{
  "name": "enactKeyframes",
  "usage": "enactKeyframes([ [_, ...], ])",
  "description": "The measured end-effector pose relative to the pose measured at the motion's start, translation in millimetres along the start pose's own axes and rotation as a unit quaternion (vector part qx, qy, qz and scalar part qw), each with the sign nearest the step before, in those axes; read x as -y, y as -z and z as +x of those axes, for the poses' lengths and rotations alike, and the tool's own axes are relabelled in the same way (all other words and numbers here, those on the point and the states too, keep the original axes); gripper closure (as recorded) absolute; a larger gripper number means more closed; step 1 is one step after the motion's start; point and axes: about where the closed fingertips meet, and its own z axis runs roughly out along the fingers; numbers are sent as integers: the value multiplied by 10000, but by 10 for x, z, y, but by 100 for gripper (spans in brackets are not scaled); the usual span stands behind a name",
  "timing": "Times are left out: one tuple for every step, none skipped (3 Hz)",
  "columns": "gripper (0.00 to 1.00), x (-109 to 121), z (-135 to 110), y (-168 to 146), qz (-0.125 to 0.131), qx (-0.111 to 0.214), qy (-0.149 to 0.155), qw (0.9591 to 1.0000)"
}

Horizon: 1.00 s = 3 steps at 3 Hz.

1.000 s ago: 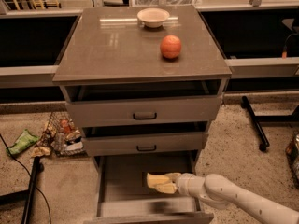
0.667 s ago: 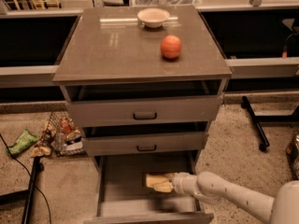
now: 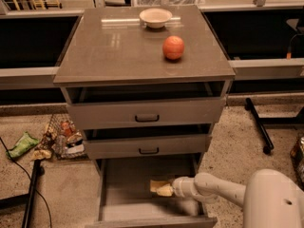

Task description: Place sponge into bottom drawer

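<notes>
The pale-yellow sponge (image 3: 159, 186) is inside the open bottom drawer (image 3: 126, 186), low over its grey floor, right of the middle. My gripper (image 3: 167, 189) reaches in from the right on a white arm (image 3: 213, 190) and is opening at the sponge's right end. I cannot tell whether the sponge touches the floor. The drawer is pulled out toward the camera under the two upper drawers.
The middle drawer (image 3: 148, 146) and top drawer (image 3: 146, 112) stand slightly ajar. An orange ball (image 3: 173, 47) and a white bowl (image 3: 155, 17) sit on the cabinet top (image 3: 109, 46). A wire basket of litter (image 3: 64, 136) and a green packet (image 3: 23, 144) lie on the left floor. A black stand leg (image 3: 259, 125) is on the right.
My gripper and the sponge have moved down inside the bottom drawer. The white arm now fills more of the lower right corner.
</notes>
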Motion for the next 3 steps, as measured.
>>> enactKeyframes([
  [11,60,76,-117,-33,-128,-62,9999],
  [0,95,116,-176,-49,-203,-92,9997],
  [0,92,47,-51,-250,83,-144,9995],
])
